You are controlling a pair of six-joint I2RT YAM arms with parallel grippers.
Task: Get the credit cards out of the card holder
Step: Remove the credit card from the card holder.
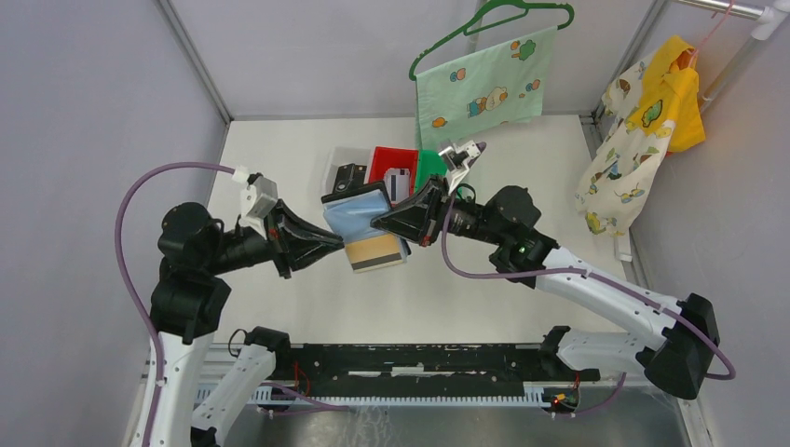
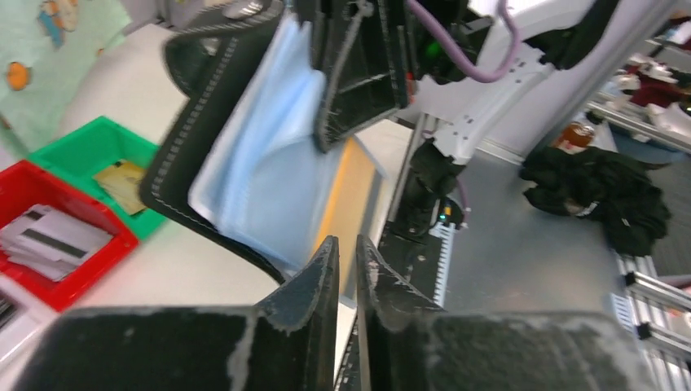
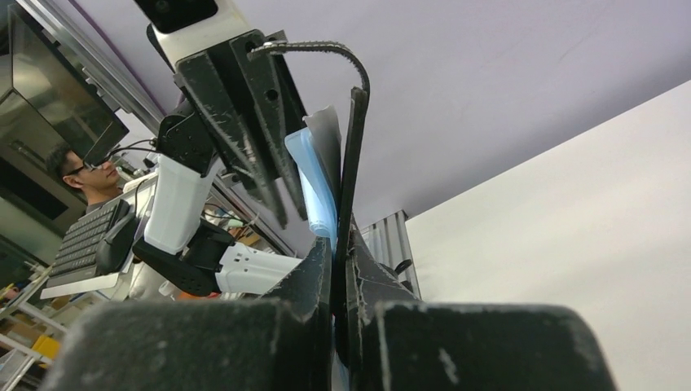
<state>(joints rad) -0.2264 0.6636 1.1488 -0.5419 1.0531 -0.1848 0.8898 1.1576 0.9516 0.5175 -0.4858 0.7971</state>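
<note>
Left hand (image 2: pixel 346 244) pressed nearly together, contents unclear; right hand (image 3: pixel 338 242) pinches blurred card holder (image 2: pixel 244 163).

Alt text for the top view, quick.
The right gripper holds the open black card holder, blue lining up; the left gripper meets its left edge. A tan card sticks out below; a red bin and a green bin sit behind.

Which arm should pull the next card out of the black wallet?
Left, probably. The right gripper is clamped on the card holder and holds it up off the table. The left gripper has its tips right beside the tan-gold card poking out.
</note>
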